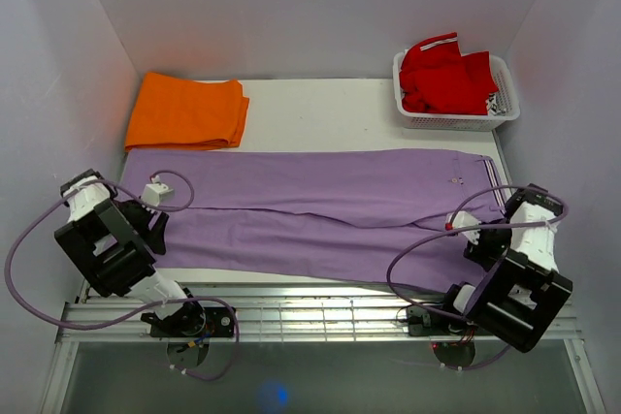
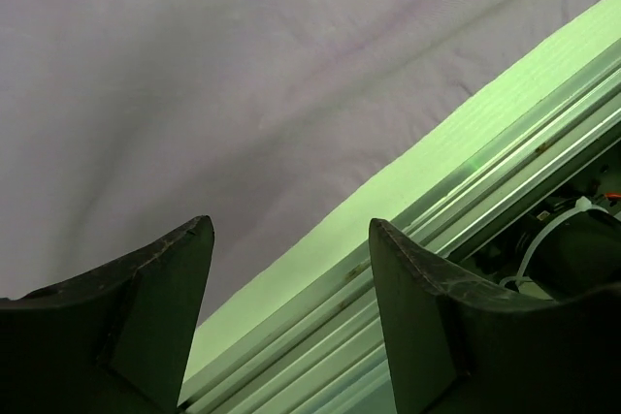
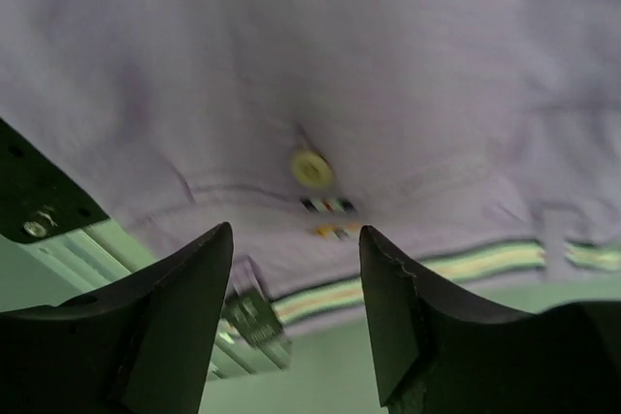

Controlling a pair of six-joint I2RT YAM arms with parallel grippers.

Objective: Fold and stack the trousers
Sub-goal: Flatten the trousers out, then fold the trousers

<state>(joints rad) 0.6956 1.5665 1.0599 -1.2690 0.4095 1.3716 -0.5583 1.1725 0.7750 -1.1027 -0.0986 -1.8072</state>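
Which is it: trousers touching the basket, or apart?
Apart. The top view shows a strip of bare table between the basket and the trousers at their waist end.

The left arm [image 1: 109, 239] hides the near leg end of the trousers [image 1: 310, 203]. In the blurred right wrist view, the waistband label [image 3: 254, 316] is unreadable.

I see the trousers [image 1: 310, 210] spread flat across the table [image 1: 320, 113], waistband right (legs running left). My left arm [image 1: 102, 235] is at the leg ends, my right arm [image 1: 519, 259] at the waistband. Behind lie an orange folded garment [image 1: 187, 111] and a white basket [image 1: 456, 123] holding a red garment [image 1: 446, 75].
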